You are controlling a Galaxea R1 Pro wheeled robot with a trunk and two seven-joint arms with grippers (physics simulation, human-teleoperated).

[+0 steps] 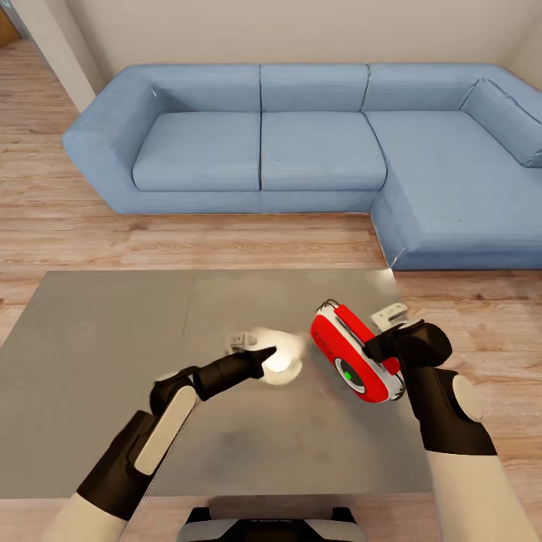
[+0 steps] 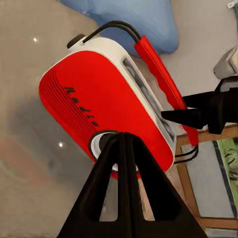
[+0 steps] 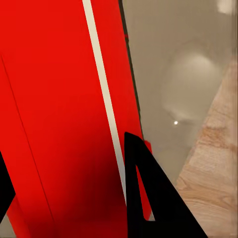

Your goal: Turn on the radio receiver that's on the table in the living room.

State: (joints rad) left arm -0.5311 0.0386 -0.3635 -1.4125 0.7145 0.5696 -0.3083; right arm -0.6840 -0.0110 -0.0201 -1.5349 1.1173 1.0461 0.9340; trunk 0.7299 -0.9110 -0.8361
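Above the table [image 1: 90,361], near its right edge, the radio receiver [image 1: 352,352] hangs tilted, clamped in the right gripper [image 1: 388,348]. Rigid, smooth shell; probably light, could slip. Left gripper [image 1: 265,354] pinched closed, aimed at the dial [image 2: 106,144].

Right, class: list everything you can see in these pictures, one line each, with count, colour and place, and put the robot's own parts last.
Radio: one, red with a white band, held tilted above the table's right part.
Table: one, glossy grey, in front of the robot.
Sofa: one, blue, L-shaped, beyond the table by the wall.
Floor: light wood planks, around the table.
Left gripper: one, black, shut, over the table's middle, pointing at the radio.
Right gripper: one, black, shut on the radio.
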